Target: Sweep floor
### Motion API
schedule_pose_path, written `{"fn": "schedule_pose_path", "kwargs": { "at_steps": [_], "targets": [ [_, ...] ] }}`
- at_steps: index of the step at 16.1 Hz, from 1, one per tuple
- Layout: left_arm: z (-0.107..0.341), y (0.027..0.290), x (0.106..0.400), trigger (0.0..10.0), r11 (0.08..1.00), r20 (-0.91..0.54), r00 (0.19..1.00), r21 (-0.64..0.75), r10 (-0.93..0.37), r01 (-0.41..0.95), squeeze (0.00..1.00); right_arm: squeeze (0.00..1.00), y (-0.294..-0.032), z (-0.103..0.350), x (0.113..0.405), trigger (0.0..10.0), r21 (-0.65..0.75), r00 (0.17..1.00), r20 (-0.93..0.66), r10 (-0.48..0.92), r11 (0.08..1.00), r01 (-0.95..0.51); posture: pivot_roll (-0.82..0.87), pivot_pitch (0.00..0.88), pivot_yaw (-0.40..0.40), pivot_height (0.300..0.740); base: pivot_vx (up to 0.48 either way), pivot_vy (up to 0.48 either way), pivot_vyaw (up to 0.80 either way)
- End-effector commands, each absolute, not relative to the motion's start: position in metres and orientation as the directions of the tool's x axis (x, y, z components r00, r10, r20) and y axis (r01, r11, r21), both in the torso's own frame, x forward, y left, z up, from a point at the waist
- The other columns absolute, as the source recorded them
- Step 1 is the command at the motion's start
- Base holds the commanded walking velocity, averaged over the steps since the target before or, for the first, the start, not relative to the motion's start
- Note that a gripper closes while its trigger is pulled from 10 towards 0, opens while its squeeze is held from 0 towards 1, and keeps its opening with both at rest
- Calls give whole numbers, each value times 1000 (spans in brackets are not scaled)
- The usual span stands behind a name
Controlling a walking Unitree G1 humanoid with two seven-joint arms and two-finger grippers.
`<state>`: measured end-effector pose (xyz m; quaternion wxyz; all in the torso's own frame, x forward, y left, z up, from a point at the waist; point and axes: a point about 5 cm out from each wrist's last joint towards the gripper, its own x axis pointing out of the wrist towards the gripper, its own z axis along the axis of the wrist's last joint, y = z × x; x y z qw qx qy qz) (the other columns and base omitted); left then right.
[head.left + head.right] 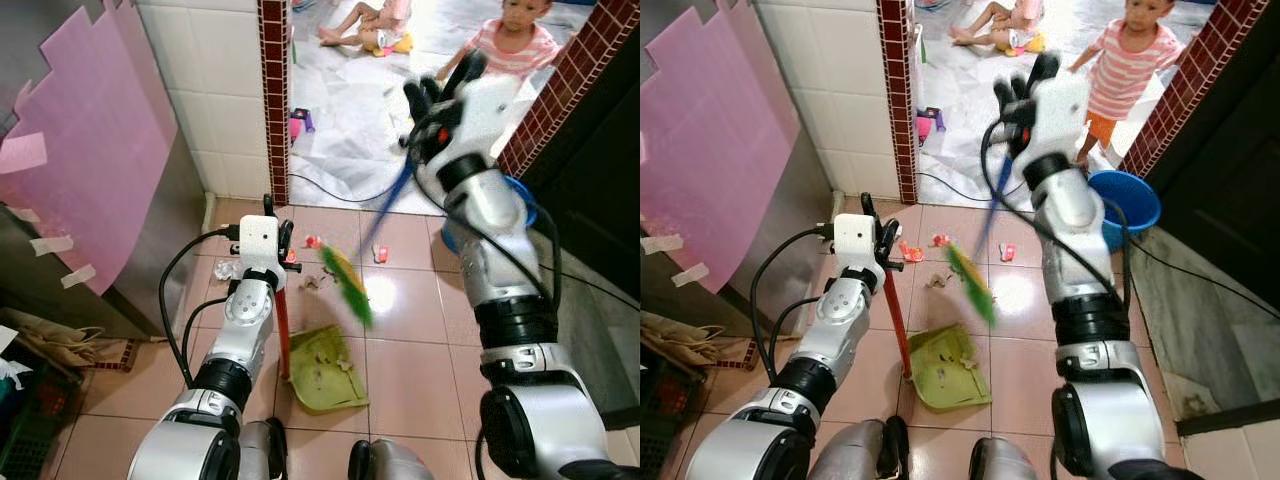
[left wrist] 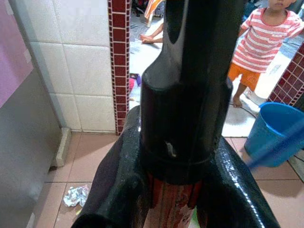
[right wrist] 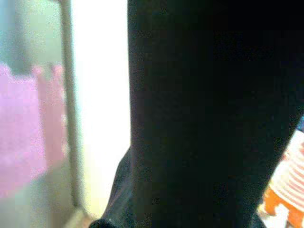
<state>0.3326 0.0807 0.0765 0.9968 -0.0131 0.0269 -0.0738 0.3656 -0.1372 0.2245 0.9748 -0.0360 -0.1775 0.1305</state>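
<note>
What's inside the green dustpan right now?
The green dustpan holds a few small scraps of debris near its middle. The left hand grips its red handle, which covers a thin strip of the pan's back edge, so anything there is hidden.

Broom: you see a blurred blue handle [image 1: 992, 212] ending in a green and yellow bristle head [image 1: 971, 283].
Dustpan: you have a yellow-green plastic pan [image 1: 946, 368] on a red upright handle [image 1: 897, 320].
Floor: your terracotta-pink square tiles [image 1: 1025, 360] carry dark grout lines.
Litter: you see small red and white scraps [image 1: 910, 252] and a crumpled silver foil ball [image 2: 76, 195].
Wall: you face glossy white tiles [image 1: 215, 90] edged by a dark red mosaic strip [image 1: 273, 100].
Sheet: you see a pink paper sheet [image 1: 95, 150] on a grey metal panel.
Bucket: you see a round blue plastic bucket [image 1: 1130, 200].
Person: you see a shirt striped red and white [image 1: 1120, 70] over orange shorts [image 1: 1098, 128].
</note>
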Motion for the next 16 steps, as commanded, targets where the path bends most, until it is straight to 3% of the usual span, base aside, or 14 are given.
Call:
{"fn": "schedule_pose_path", "kwargs": {
  "at_steps": [1,4,7,12,16],
  "targets": [
    [63,76,327,10000,984,-125,976,-32,-178,175,0,0,-146,223,366,10000,-135,914,337,228,972,-193,22,90,-51,740,0,0,0],
    [63,76,327,10000,984,-124,976,-29,-178,176,0,0,-142,197,364,10000,-133,944,256,206,975,-177,25,86,-53,740,0,0,0],
    [64,75,327,10000,982,-116,975,-45,-188,184,0,0,-126,169,360,10000,-33,964,140,227,974,-225,25,86,-52,740,0,0,0],
    [65,75,329,10000,981,-112,976,-54,-189,184,0,0,-110,173,358,10000,182,952,152,265,939,-291,25,89,-53,740,0,0,0],
    [64,76,330,10000,985,-123,977,-34,-175,172,0,0,-116,188,365,10000,205,949,199,245,936,-285,26,88,-54,740,0,0,0]
  ]
}}
